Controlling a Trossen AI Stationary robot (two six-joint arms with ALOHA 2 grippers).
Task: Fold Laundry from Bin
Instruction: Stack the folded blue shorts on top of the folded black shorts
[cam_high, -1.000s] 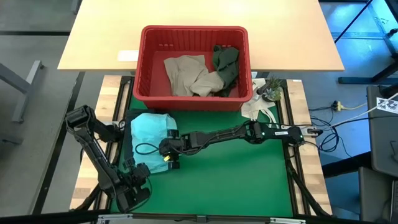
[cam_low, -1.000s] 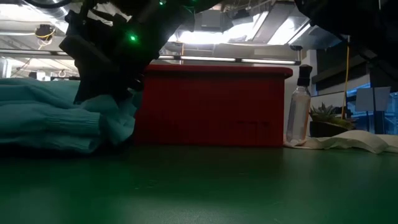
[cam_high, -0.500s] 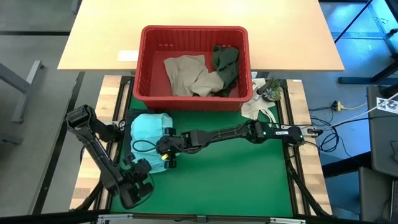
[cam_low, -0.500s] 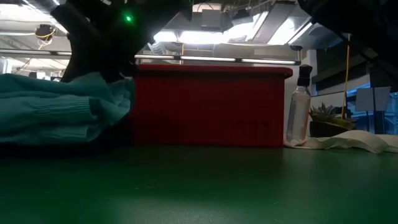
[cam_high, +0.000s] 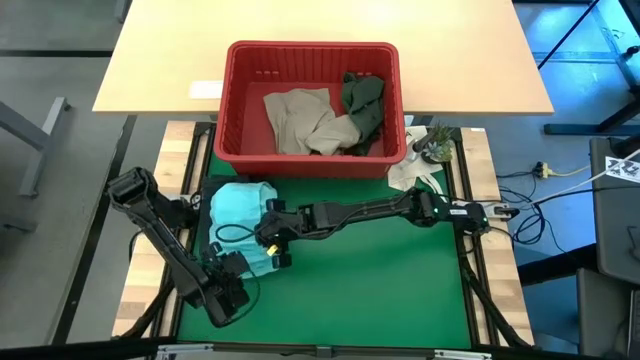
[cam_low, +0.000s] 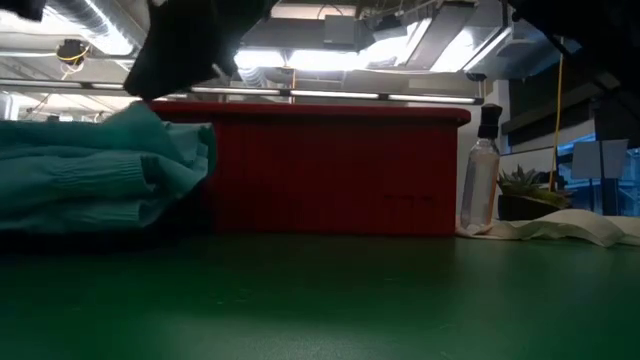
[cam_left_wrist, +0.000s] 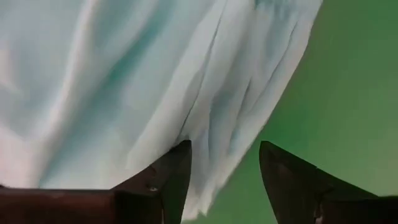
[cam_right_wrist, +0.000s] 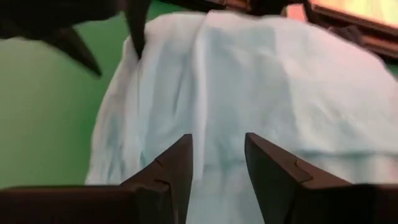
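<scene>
Two parted, empty claws, left (cam_left_wrist: 224, 180) and right (cam_right_wrist: 217, 168), over teal garment (cam_high: 238, 212); no legible writing.

From above we see a green mat (cam_high: 380, 290) covering the work surface, with a pale wooden table (cam_high: 150, 70) butted against it at twelve o'clock and grey floor (cam_high: 50, 150) out at nine o'clock. At three o'clock cables (cam_high: 545, 195) trail over the floor. Looking level across the mat, we see ceiling lights (cam_low: 350, 60) glowing overhead, a clear spray bottle (cam_low: 482, 170) and a small potted plant (cam_low: 520, 190).
</scene>
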